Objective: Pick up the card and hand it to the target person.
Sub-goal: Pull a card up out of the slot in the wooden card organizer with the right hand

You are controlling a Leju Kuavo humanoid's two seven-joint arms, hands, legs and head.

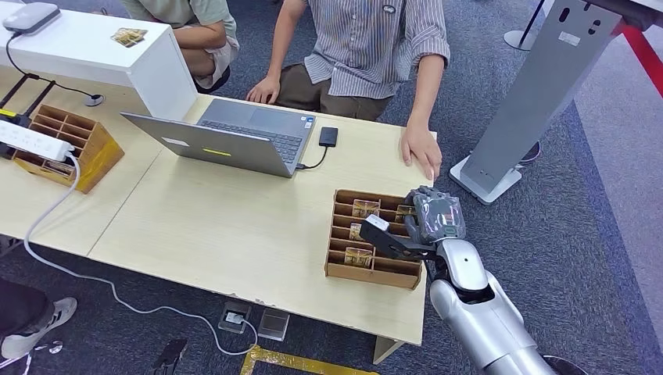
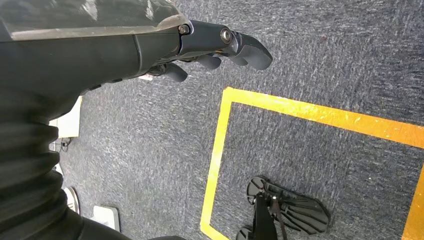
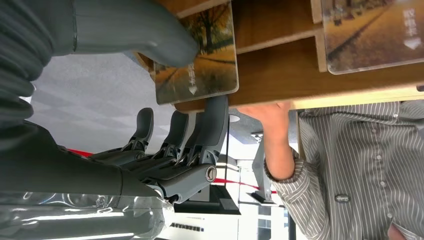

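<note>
Right hand pinching a card at the compartment tray's far right corner.

The right hand (image 1: 432,221) sits at roughly 4 o'clock on the surface (image 1: 234,226), over the wooden compartment tray (image 1: 374,272). In the right wrist view the thumb (image 3: 145,32) presses on the printed face of the card (image 3: 210,65) with a finger (image 3: 212,122) beneath it, so the card is held. The card shows an autumn tree-lined road with a small white arrow and white characters too blurred to read; which way its long axis runs cannot be told. A second card (image 3: 370,35) of the same print lies in a neighbouring compartment. The left hand (image 2: 210,47) hangs over grey carpet (image 2: 150,150) marked with yellow tape (image 2: 320,114), fingers loosely curled, holding nothing. A person in a striped shirt (image 1: 371,39) sits at 12 o'clock, one hand (image 1: 422,152) flat on the surface just beyond the tray, beside a laptop (image 1: 234,137).
</note>
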